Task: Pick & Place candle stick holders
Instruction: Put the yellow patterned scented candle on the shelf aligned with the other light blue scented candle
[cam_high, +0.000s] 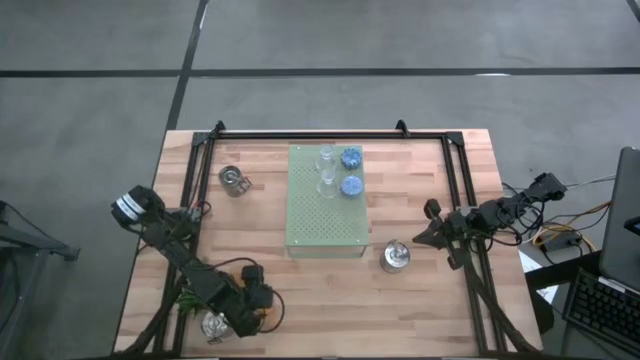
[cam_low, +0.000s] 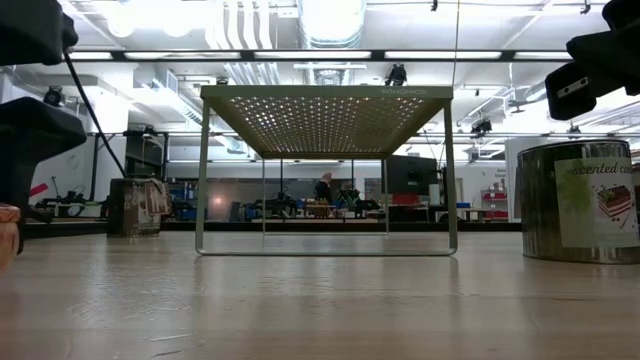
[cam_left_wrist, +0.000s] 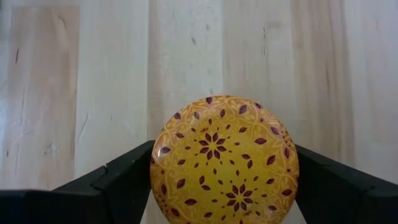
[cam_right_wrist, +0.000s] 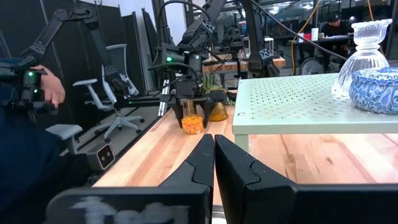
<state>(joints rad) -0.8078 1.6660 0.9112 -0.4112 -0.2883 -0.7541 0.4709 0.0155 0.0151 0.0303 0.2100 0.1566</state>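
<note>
An orange round holder with a dark leaf pattern (cam_left_wrist: 224, 165) stands on the table near its front left corner, also seen in the right wrist view (cam_right_wrist: 193, 123). My left gripper (cam_left_wrist: 224, 148) slants down over it, open, one finger on each side. An amber holder (cam_right_wrist: 217, 112) stands just beside it. Silver holders stand at the front left (cam_high: 213, 325), far left (cam_high: 233, 180) and right of the board (cam_high: 395, 257). Two blue holders (cam_high: 350, 170) and two clear glass ones (cam_high: 326, 170) stand on the pale green board (cam_high: 325, 225). My right gripper (cam_right_wrist: 214, 140) waits shut at the table's right side. My left gripper's fingers (cam_left_wrist: 127, 177) stand close beside the orange holder's two opposite sides (cam_left_wrist: 158, 168), coming from above on a slant. The holder's rim covers their inner faces, so I cannot tell whether they touch it. The holder stands upright on the table.
A leafy green sprig (cam_high: 188, 300) lies by the left arm. The board stands on thin legs (cam_low: 203, 170) in the table's middle. A black frame (cam_high: 330, 134) runs along the far edge and sides. A person's hand (cam_right_wrist: 53, 90) shows beyond the table.
</note>
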